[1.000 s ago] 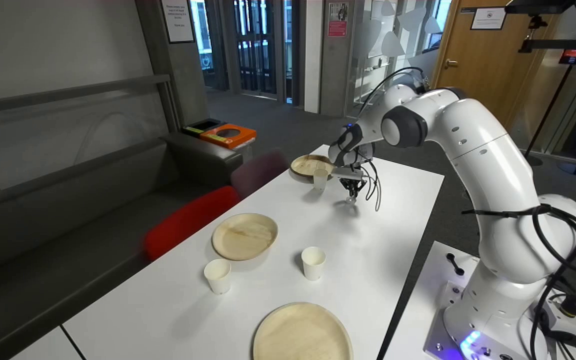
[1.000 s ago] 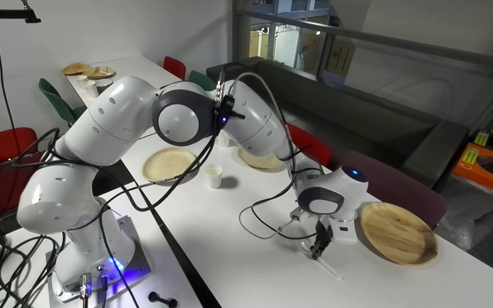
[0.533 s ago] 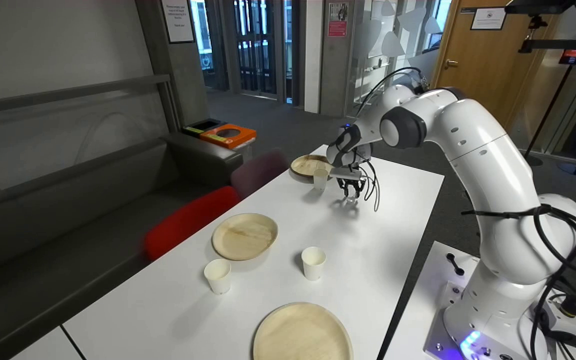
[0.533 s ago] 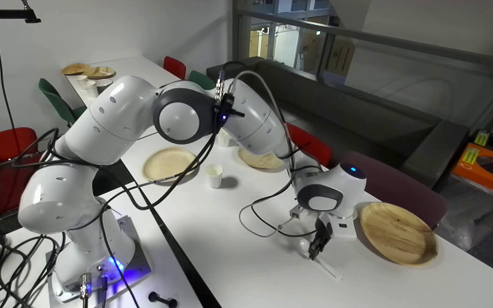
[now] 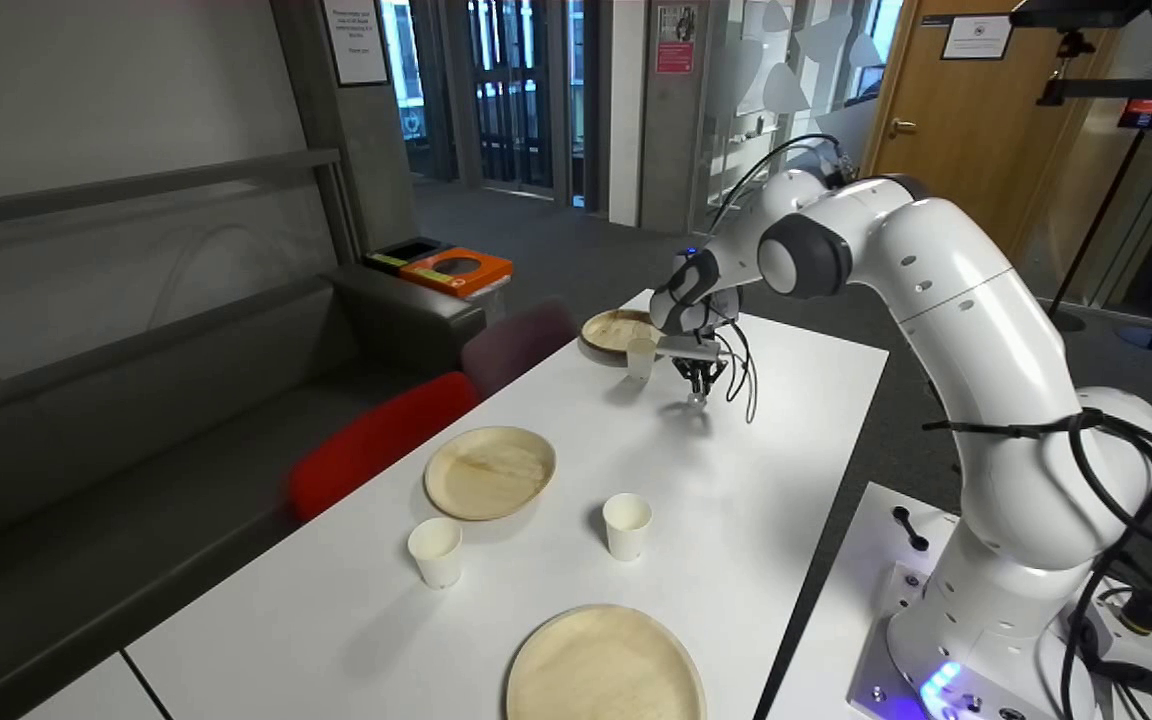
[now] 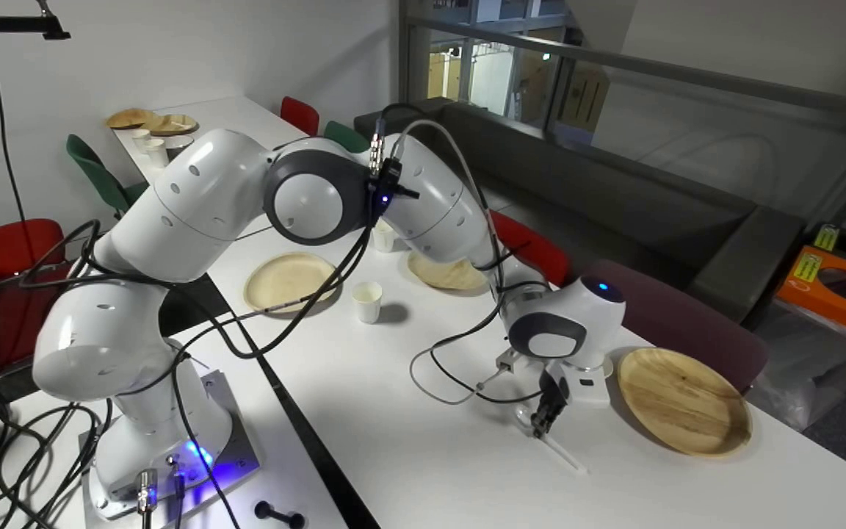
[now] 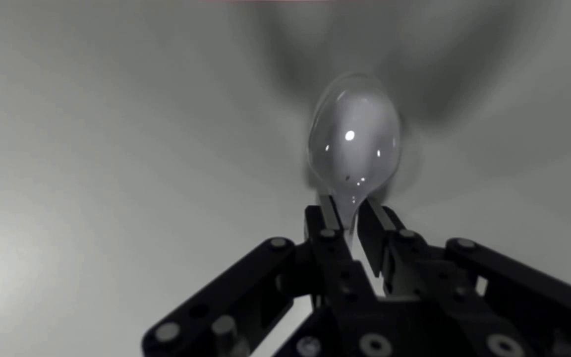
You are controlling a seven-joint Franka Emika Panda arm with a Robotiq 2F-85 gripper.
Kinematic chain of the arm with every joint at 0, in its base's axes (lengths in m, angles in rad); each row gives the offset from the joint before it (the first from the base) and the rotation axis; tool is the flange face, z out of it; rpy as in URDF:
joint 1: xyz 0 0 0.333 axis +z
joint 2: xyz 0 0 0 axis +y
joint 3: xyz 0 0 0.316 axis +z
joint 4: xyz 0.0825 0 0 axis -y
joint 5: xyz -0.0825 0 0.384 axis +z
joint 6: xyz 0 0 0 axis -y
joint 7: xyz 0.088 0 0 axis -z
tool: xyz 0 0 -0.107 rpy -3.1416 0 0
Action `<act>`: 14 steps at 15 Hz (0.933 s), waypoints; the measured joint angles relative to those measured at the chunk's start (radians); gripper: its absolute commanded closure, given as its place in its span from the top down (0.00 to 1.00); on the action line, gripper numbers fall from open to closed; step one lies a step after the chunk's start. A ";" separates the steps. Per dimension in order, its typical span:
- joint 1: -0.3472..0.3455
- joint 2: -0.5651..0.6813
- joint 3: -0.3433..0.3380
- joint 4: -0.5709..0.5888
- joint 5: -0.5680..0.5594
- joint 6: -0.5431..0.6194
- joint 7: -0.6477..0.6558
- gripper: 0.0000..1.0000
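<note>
We see the pincer (image 7: 350, 209) standing narrow above the table (image 7: 92, 198), pinching the neck of the clear plastic spoon (image 7: 355, 144), whose long axis passes between the fingers (image 7: 315, 223), bowl just ahead of the tips, handle (image 6: 564, 453) out behind.

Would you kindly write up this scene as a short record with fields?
Claw: jaws nearly together, either side of the neck of a clear spoon; firmness of grip unclear
Nearest cup: upright, beside the claw, near a wooden plate
Farther along the white table: two more cups, two more plates
Seating: red chair, maroon chair, dark sofa
</note>
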 measured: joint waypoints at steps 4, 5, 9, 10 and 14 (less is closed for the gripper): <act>0.005 0.000 0.000 0.000 0.000 0.000 0.000 0.55; 0.007 0.000 0.000 0.000 0.000 0.000 0.000 0.55; 0.014 0.000 0.000 0.000 0.000 0.000 0.000 0.47; 0.016 0.000 0.000 0.000 0.000 0.001 0.000 0.42; 0.022 0.000 0.000 0.000 0.000 0.001 0.000 0.38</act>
